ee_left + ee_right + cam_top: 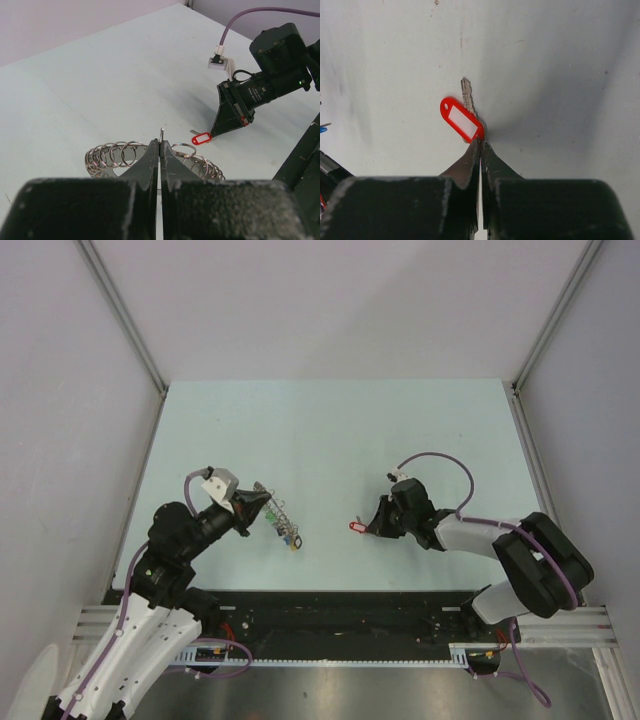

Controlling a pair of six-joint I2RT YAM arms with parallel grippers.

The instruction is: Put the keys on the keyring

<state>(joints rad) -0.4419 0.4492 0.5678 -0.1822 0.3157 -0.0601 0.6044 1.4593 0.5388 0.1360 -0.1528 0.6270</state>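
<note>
Key: your small silver key with the red oval plastic tag [462, 121] appears to lie flat on the pale green table [330, 430], well apart from the keyring and off to its right.
Keyring: the large grey metal ring fringed with small silver loops and coloured tags [114, 154] hangs from the left pincer, well clear of the table.
Right pincer [481, 143]: closed tight at the key's near end, where tag and head meet. The blade and most of the tag stick out past the tips.
Left pincer [160, 144]: closed on the keyring's rim, with a thin sliver of metal showing between the tips.
Key, handling: judge it very light, thin and stiff, with smooth metal that slides easily. It will likely pivot in a narrow pinch.
Tag, handling: probably loosely linked to the key, so it will swing (a grip on the plastic alone would not steer the blade).
Key, where to hold: take the flat metal head and leave the eye and the blade free.
Keyring, handling: it looks heavier, with a rigid rim but a floppy, tangling fringe. Hold it on a bare stretch of rim, as you do here.
Unclear: whether your right tips catch metal or only the tag's end.
</note>
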